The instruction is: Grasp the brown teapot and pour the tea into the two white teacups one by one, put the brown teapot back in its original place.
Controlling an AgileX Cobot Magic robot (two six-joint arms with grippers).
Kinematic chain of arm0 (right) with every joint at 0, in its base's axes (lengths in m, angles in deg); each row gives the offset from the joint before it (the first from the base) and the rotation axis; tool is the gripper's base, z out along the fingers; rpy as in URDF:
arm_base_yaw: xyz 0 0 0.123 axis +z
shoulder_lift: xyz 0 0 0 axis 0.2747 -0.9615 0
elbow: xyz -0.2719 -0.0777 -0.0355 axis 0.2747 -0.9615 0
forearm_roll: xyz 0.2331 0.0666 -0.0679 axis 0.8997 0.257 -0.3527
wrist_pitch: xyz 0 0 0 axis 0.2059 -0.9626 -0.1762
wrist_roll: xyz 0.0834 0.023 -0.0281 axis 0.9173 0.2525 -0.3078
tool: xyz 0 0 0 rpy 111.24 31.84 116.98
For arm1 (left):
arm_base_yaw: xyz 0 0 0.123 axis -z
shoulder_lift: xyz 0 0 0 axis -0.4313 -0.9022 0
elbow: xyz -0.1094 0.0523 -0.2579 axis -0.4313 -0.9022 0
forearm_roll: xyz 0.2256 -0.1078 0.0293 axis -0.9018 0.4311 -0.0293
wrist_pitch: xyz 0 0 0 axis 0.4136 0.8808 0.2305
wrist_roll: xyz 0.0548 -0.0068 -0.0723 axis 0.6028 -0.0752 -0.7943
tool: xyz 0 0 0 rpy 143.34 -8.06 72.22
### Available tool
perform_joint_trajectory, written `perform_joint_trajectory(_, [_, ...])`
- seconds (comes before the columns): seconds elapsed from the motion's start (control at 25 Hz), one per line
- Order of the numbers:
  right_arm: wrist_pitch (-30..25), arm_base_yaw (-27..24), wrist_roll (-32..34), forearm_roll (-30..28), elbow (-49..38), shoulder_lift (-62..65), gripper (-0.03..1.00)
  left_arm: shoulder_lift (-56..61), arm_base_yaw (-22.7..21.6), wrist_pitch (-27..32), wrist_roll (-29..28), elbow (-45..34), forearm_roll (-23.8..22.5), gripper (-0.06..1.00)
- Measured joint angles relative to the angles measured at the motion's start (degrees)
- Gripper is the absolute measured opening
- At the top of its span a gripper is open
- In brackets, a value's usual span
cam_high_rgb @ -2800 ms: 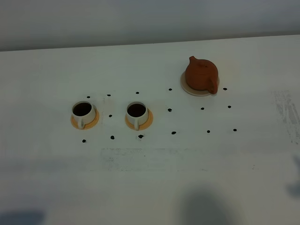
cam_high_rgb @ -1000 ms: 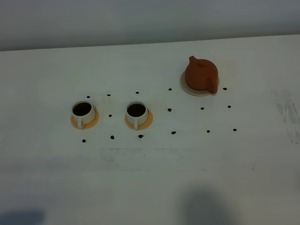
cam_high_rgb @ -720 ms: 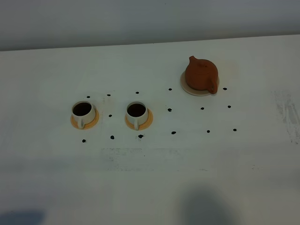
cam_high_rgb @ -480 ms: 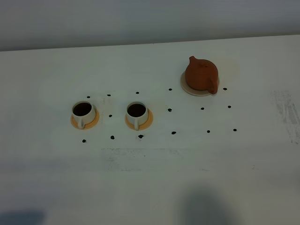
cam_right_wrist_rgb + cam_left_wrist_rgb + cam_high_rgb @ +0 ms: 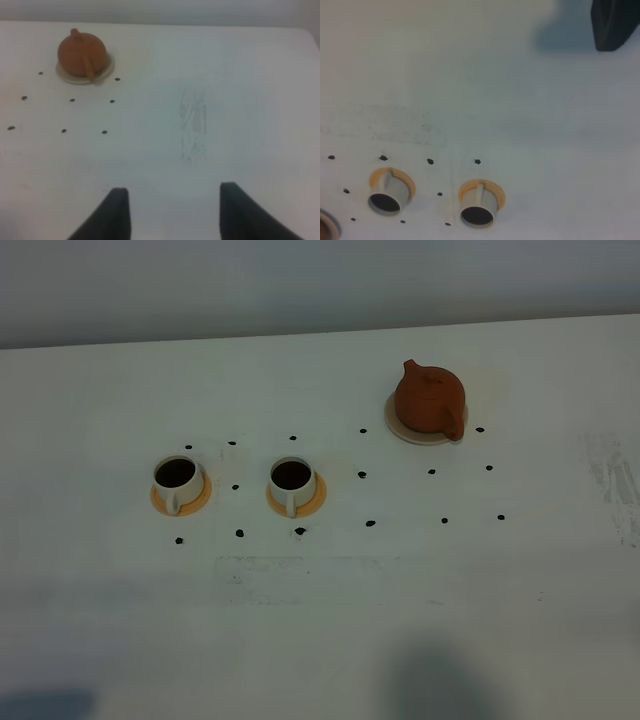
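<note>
nothing on the table has shifted since the earlier frames: the brown teapot [image 5: 428, 400] sits on its pale coaster [image 5: 400, 429] as before, spout to the far side, handle slanting toward the near right. from the right gripper [image 5: 172, 210] it lies well ahead and off to one side, so this arm looks the nearer one; its two dark fingers [image 5: 118, 207] stand wide apart with nothing between them. the two white teacups [image 5: 178, 478] [image 5: 292, 481], both holding dark tea [image 5: 292, 475], stand well apart from the pot on orange saucers [image 5: 311, 502]. of the left gripper only one dark finger [image 5: 615, 22] shows, so i cannot tell its spread. the white table [image 5: 320, 620] carries small black dots [image 5: 371, 523] and faint scuffs; a grey wall [image 5: 300, 280] lies behind.
</note>
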Motion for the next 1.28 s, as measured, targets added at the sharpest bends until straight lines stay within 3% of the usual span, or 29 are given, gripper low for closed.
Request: perform_joint_trajectory(1.28, [0.02, 0.00, -0.03, 0.00, 0.00, 0.00, 0.40, 0.00, 0.00, 0.00, -0.06, 0.00, 0.00, 0.33])
